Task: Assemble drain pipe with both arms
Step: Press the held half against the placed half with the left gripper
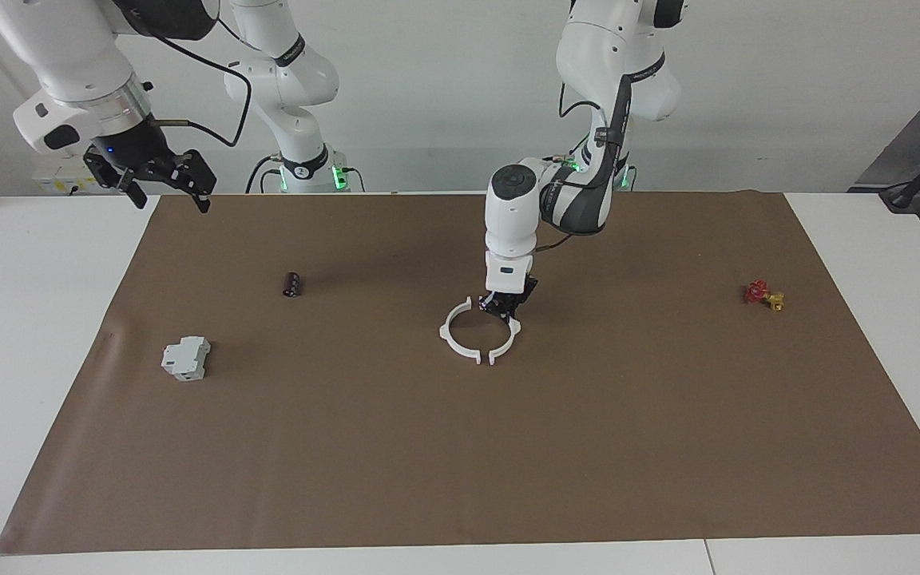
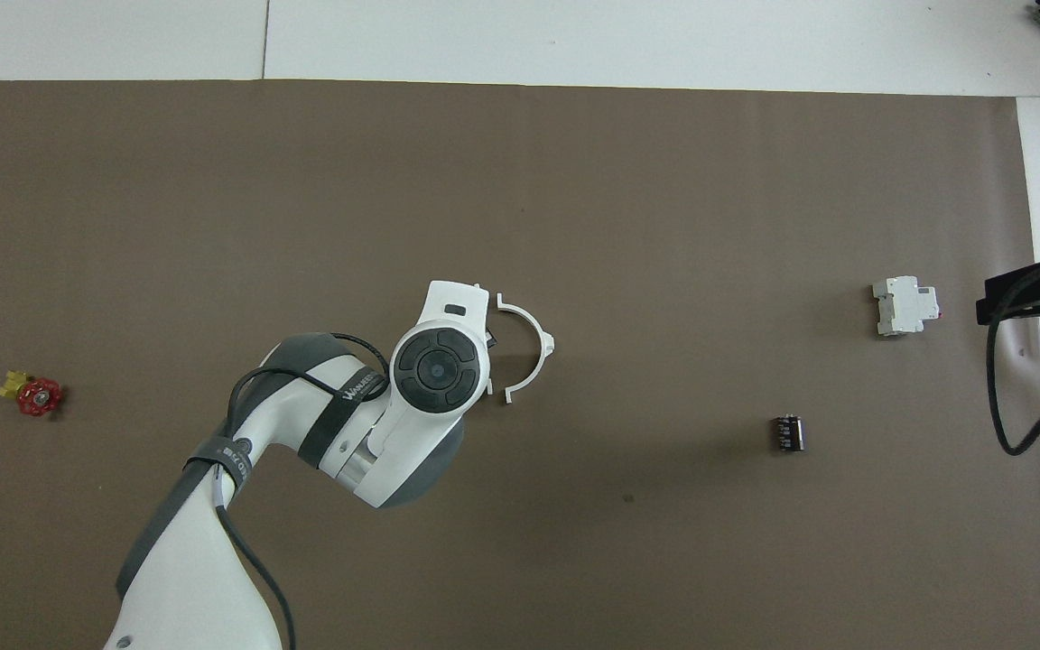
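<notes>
Two white half-rings of the drain pipe lie on the brown mat [image 1: 460, 463] at mid-table, facing each other as a near-closed ring with small gaps at the tabs. One half-ring [image 1: 448, 335] lies toward the right arm's end and also shows in the overhead view [image 2: 536, 348]. My left gripper [image 1: 505, 307] is down at the other half-ring [image 1: 508, 343], which the left arm's hand [image 2: 439, 366] hides in the overhead view. My right gripper [image 1: 164, 180] is open, empty and raised over the mat's edge at the right arm's end, where it waits.
A grey-white boxy block [image 1: 186, 358] and a small dark cylinder [image 1: 292, 284] lie on the mat toward the right arm's end. A red-and-yellow valve [image 1: 763, 295] lies toward the left arm's end. White table surrounds the mat.
</notes>
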You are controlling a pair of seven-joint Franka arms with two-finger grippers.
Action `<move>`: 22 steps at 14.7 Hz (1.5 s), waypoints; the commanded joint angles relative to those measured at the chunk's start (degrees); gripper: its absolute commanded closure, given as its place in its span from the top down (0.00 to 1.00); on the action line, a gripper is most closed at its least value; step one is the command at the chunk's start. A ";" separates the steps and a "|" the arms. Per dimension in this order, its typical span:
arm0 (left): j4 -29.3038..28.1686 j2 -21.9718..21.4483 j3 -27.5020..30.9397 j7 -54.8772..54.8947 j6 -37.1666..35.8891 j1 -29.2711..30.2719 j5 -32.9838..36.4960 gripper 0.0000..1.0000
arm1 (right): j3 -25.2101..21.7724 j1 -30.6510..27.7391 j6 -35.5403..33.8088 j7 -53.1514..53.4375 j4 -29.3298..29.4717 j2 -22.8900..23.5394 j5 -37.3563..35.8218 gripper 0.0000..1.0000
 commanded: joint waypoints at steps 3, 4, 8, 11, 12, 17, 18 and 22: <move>1.30 0.76 0.83 -3.78 -0.70 -1.24 1.38 0.00 | 0.09 -0.41 -0.86 -1.38 0.19 -0.47 0.88 1.00; 0.95 0.76 0.83 -3.78 -0.52 -1.94 1.47 0.00 | 0.09 -0.41 -0.86 -1.38 0.19 -0.47 0.88 1.00; 0.69 0.85 0.65 -3.69 0.71 -2.30 2.08 0.00 | 0.09 -0.32 -0.86 -1.38 0.19 -0.47 0.88 1.00; -0.11 1.03 0.56 -3.60 1.68 -2.39 3.14 0.00 | 0.09 -0.41 -0.86 -1.38 0.19 -0.47 0.88 1.00; -0.11 1.11 0.56 -3.69 1.94 -2.39 3.14 0.00 | 0.09 -0.41 -0.86 -1.38 0.19 -0.47 0.88 1.00; -0.11 1.55 0.56 -3.60 2.55 -2.56 3.66 0.00 | 0.09 -0.41 -0.86 -1.38 0.19 -0.47 0.88 1.00; -0.11 1.55 0.56 -3.60 2.64 -3.08 3.66 0.00 | 0.09 -0.41 -0.86 -1.38 0.19 -0.47 0.88 1.00; -0.11 1.55 0.56 -3.69 2.64 -3.18 3.66 0.00 | 0.09 -0.40 -0.86 -1.38 0.19 -0.47 0.88 1.00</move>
